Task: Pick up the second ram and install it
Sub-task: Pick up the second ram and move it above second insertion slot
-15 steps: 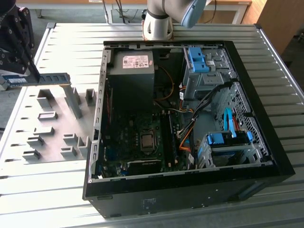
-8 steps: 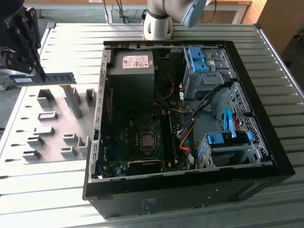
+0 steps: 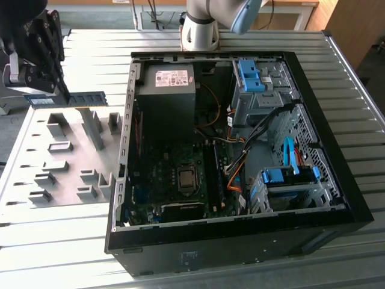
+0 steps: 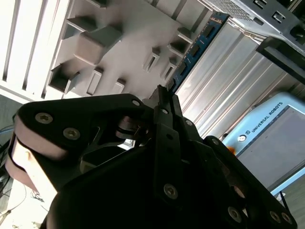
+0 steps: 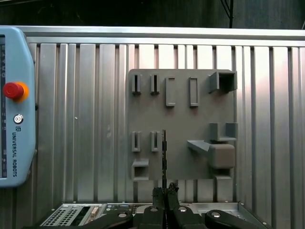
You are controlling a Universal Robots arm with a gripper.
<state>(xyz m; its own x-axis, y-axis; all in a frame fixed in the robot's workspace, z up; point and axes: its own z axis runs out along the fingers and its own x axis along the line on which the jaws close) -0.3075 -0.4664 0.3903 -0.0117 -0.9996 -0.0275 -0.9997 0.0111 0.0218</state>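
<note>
We saw the black metal gripper (image 3: 65, 96) at the exterior view's left, its pincer clamped narrow on the middle of the second ram (image 3: 89, 98), a thin flat blue circuit-board stick with dark chips. The stick jutted out over the far edge of the flat grey plastic holder plate (image 3: 27, 144), which lay on the ribbed aluminium table (image 3: 60, 253). The open black computer case (image 3: 210, 259) stood beside the plate on the exterior view's right, apart from the stick.
</note>
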